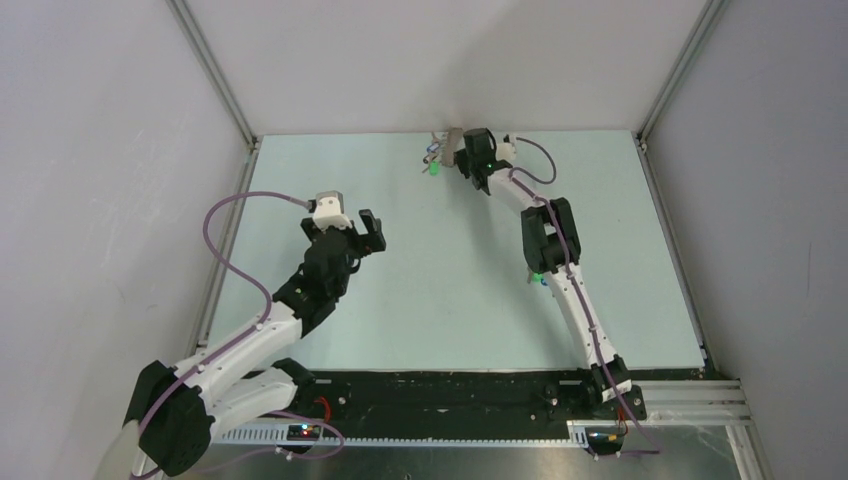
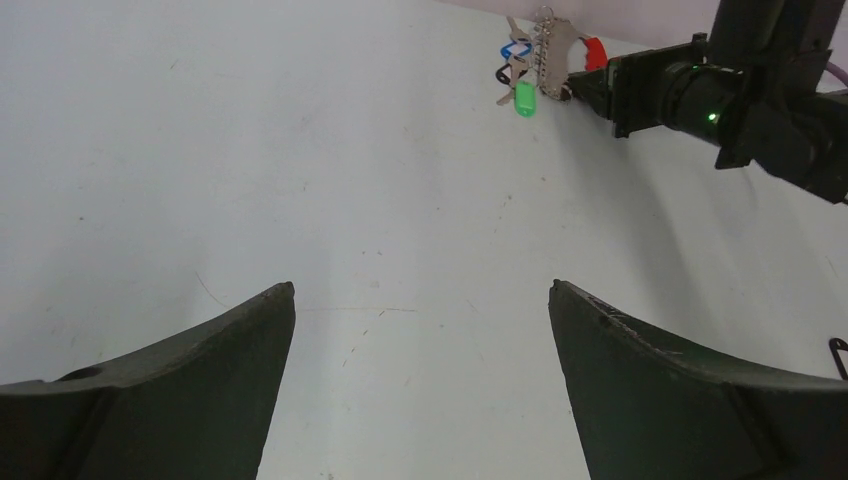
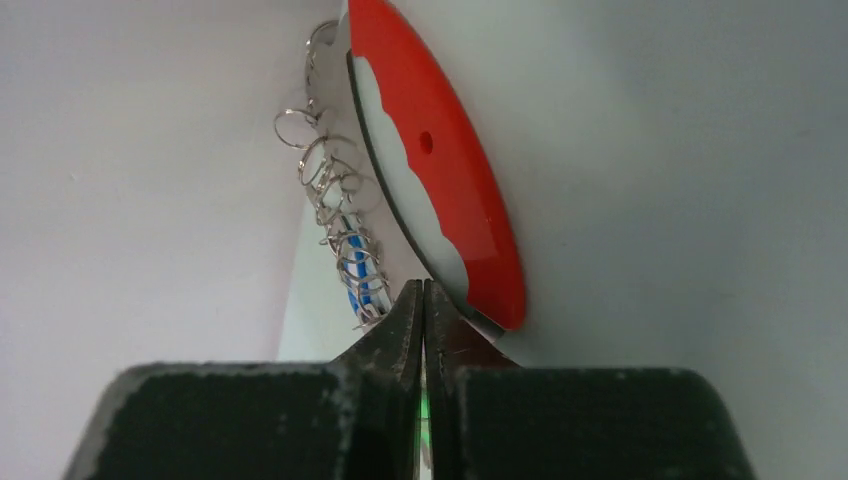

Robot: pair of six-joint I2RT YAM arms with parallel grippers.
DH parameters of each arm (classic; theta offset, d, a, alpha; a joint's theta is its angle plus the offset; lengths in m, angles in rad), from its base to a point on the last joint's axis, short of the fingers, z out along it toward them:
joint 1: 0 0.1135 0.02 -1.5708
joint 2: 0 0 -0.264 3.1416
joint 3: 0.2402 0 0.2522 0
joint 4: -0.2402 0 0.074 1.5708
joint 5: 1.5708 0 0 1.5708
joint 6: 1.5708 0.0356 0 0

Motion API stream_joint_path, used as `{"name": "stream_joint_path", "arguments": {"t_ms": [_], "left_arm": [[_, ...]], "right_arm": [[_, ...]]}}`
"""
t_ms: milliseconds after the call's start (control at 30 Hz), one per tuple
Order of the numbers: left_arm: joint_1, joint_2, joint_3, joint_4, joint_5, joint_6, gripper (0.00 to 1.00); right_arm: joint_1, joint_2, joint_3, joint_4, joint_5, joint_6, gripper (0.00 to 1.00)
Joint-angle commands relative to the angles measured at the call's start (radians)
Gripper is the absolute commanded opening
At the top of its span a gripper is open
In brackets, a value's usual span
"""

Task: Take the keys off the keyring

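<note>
The keyring (image 3: pixel 440 170), a red band backed by a grey tag with a row of silver wire rings, stands on edge at the table's far side against the back wall (image 1: pixel 450 143). My right gripper (image 3: pixel 422 288) is shut, its tips just in front of the tag's near end. In the top view the right gripper (image 1: pixel 460 156) sits just right of the bunch. The keys hang from the rings: a green head (image 2: pixel 524 100) and a blue head (image 2: pixel 515 50), the green also showing from above (image 1: pixel 433 168). My left gripper (image 2: pixel 422 290) is open and empty, over bare table at mid-left (image 1: pixel 372 225), well short of the bunch.
A small dark cluster with a blue bit (image 1: pixel 541 281) lies beneath the right arm's elbow; a black clip (image 2: pixel 838 355) shows at the left wrist view's right edge. The back wall stands right behind the keyring. Metal frame posts (image 1: pixel 215 70) edge the table.
</note>
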Motion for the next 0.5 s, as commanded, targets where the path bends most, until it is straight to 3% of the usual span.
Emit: {"name": "stream_joint_path", "arguments": {"t_ms": [0,233,367,467], "left_arm": [[-0.003,-0.012,0.004,0.033,-0.038,-0.009,1.00],[-0.003,-0.020,0.002,0.033,-0.032,-0.007,1.00],[-0.002,-0.024,0.000,0.035,-0.027,-0.007,1.00],[-0.003,-0.027,0.001,0.035,-0.023,-0.006,1.00]], "right_arm": [[-0.021,-0.047,0.016,-0.360,0.051,0.237,0.00],[-0.018,-0.356,-0.498,-0.279,0.087,0.198,0.00],[-0.013,-0.572,-0.801,-0.150,0.089,0.153,0.00],[-0.002,-0.714,-0.927,-0.096,0.106,0.114,0.00]]}}
